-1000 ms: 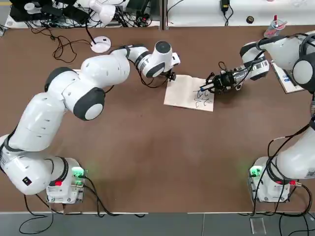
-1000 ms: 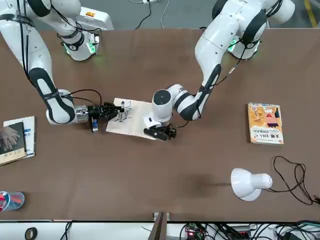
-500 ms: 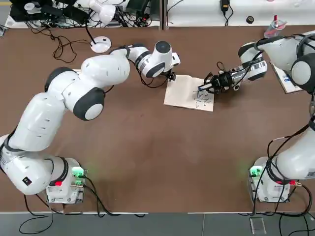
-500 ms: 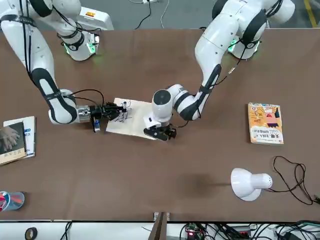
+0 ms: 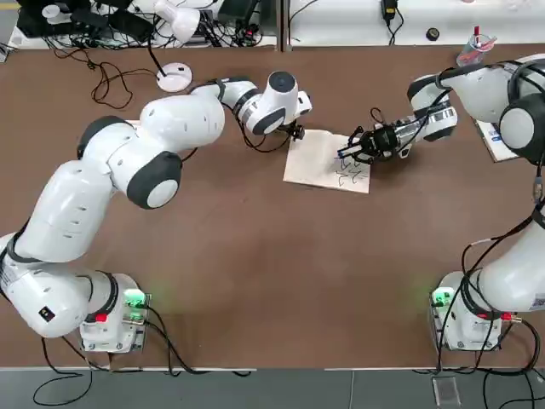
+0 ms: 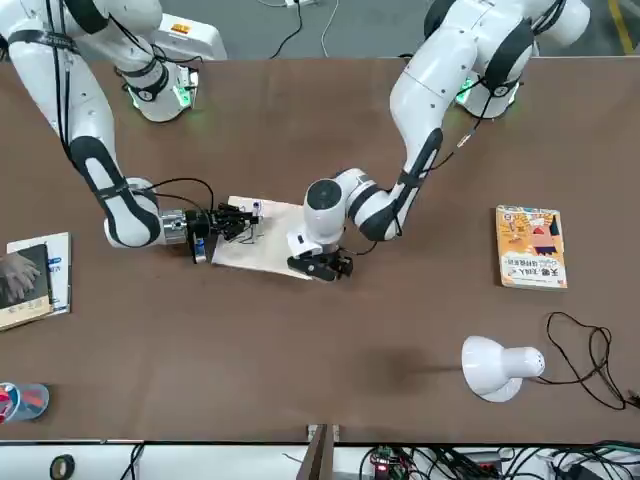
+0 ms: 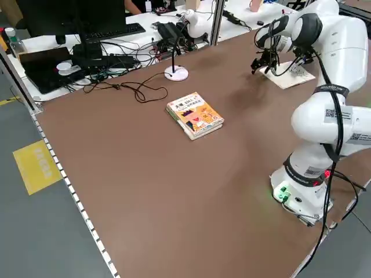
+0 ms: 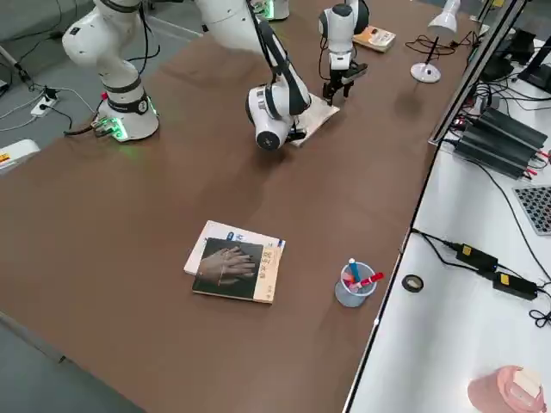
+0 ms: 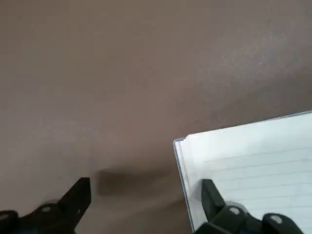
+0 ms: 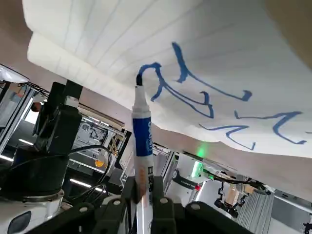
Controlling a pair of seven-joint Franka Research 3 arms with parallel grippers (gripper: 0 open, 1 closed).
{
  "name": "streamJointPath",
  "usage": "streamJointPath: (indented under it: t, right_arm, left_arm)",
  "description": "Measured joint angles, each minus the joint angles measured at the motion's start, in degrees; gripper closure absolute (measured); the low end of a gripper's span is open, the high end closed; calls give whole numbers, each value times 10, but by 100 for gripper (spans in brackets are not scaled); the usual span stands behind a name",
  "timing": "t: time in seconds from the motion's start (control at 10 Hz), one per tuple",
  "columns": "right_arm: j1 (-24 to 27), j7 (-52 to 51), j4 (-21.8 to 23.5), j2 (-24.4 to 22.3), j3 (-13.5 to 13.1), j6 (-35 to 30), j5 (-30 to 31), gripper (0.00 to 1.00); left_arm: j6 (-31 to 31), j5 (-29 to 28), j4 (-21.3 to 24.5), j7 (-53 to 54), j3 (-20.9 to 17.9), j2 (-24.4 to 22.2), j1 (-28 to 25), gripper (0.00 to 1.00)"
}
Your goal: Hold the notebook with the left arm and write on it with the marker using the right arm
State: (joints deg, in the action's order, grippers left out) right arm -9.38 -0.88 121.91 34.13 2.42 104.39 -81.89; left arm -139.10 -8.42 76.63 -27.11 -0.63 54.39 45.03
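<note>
Notebook [image 5: 325, 164] page, flat on the table between the arms, is being written on by the marker [image 10: 143, 146] clenched in the right gripper [image 10: 143, 200], while the left gripper [image 9: 146, 202], spread at its edge, should steady it for the next stroke.

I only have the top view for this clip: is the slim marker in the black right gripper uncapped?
Observer: Yes. In the right wrist view, the white-barrelled blue-labelled marker has its dark tip bare, at the end of a blue stroke on the cream-white notebook.
Operator: Is the black left gripper closed on the page?
Observer: No. The left wrist view shows the left gripper open, one finger over the page, the other beside the notebook.
</note>
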Motion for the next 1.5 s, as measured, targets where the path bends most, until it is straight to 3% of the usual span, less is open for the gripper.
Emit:
streamJointPath:
  t: [1.5]
  right_arm:
    - [1, 13, -16, -1, -4, -2, 1, 82]
  left_arm:
    - [0, 0, 0, 0, 0, 0, 0, 0]
